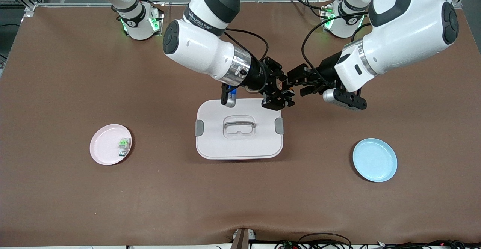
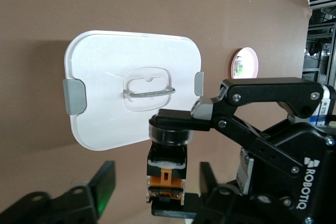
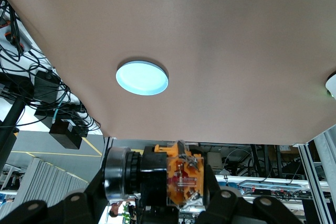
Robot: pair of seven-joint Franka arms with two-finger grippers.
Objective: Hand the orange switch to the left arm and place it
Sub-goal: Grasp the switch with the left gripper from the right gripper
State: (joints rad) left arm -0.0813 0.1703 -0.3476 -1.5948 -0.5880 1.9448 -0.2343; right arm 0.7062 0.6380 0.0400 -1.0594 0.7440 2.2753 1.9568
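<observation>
Front view shows a brown table (image 1: pixel 75 72) with two white arms reaching in from the bases along the top; the right arm (image 1: pixel 203 50) and the left arm (image 1: pixel 398 35) meet above the edge of the box farther from the front camera, at the corner toward the left arm's end. That box (image 1: pixel 239 129) is white, lidded, with grey side latches (image 1: pixel 199 127) and a grey top handle (image 1: pixel 239 123), and it sits at the table's middle; toward the right arm's end lies a pink plate (image 1: pixel 109 144) carrying a small green-and-silver component (image 1: pixel 123 146); toward the left arm's end lies a bare blue plate (image 1: pixel 374 160); both plates are well apart from the box. The right gripper (image 1: pixel 281 91) is clamped on the orange switch (image 3: pixel 168 174), a small black cylinder with orange markings, held in the air over that box corner; in the left wrist view its fingers (image 2: pixel 176 119) press the switch's ends, silver ring uppermost. The left gripper (image 1: pixel 300 83) faces it just beside the switch; its fingers (image 2: pixel 100 184) stand apart on either side of the switch's lower end without visibly touching it.
</observation>
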